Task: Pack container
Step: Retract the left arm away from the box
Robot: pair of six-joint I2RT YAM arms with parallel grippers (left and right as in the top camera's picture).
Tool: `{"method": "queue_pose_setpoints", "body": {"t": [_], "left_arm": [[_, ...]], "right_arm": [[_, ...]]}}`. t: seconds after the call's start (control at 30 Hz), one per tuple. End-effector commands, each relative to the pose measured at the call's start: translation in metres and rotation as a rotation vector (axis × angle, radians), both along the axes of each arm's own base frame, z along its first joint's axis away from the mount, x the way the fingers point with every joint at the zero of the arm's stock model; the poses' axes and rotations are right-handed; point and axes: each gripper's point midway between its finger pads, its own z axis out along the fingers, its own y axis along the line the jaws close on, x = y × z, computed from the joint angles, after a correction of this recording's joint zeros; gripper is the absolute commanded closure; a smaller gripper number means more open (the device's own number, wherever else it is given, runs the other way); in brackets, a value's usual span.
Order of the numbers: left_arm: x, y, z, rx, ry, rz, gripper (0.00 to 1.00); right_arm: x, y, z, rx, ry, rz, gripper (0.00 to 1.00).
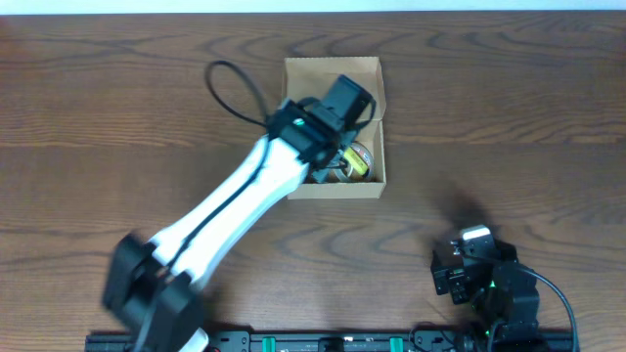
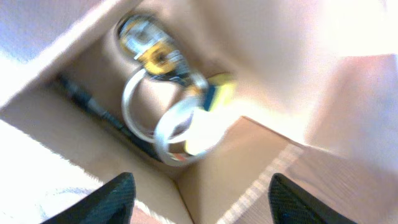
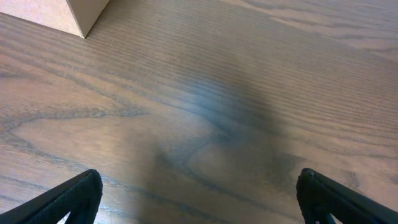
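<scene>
The left hand [image 2: 202, 193], spread and empty, hangs directly above the tape rolls [image 2: 180, 130] inside the container [image 1: 382, 117], while the right hand [image 3: 199, 199], also spread, sits well apart.

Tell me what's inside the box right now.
Clear tape rolls lie in the container, at its near right corner, with a yellow item on top. The left gripper, jaws apart, hovers above them. From overhead, the left arm hides part of the floor.
</scene>
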Motion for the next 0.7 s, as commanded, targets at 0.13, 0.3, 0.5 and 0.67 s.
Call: {"method": "queue_pose_setpoints", "body": {"t": [0.13,0.3,0.5,0.67], "left_arm": [[-0.027,0.099,0.032,0.085,-0.136,-0.001,0.05],[-0.062,0.169,0.023,0.153,-0.185,0.029,0.05],[-0.087,0.221,0.025,0.294,-0.279,-0.031,0.04],[-0.102,0.250,0.033,0.448,-0.308,-0.068,0.05]], "right_arm": [[0.000,0.000,-0.002,-0.006,0.002,0.005,0.01],[0.000,0.000,-0.002,-0.006,0.002,0.005,0.01],[0.000,0.000,-0.002,-0.006,0.002,0.005,0.01],[0.000,0.000,-0.002,-0.006,0.002,0.005,0.01]]}}
